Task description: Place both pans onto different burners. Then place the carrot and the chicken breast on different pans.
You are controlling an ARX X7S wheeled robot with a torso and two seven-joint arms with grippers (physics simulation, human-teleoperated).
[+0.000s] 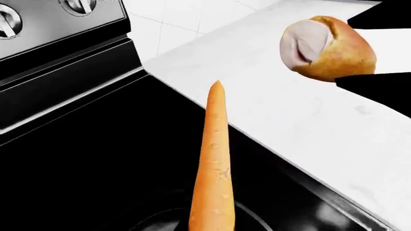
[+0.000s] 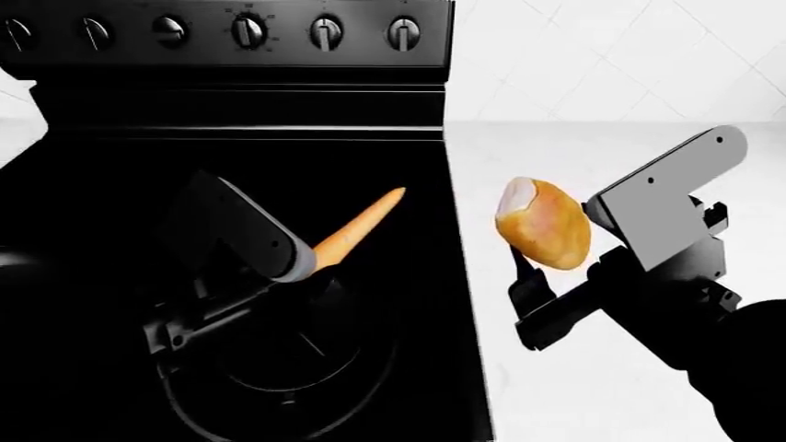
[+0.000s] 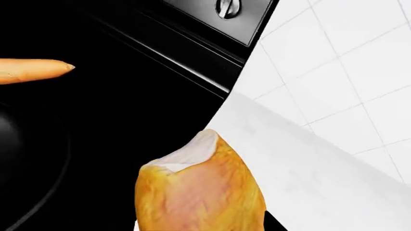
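Orange carrot clamped in left claw; right claw grips chicken breast.

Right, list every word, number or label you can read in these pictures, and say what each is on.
No readable text anywhere.
Stove knobs: faint tick marks around them, too small to read.
Carrot, chicken breast, counter: no writing.

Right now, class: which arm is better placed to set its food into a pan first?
Left. Its jaws hold the carrot over the cooktop, above a pan. The right arm's chicken breast hangs over the white counter.
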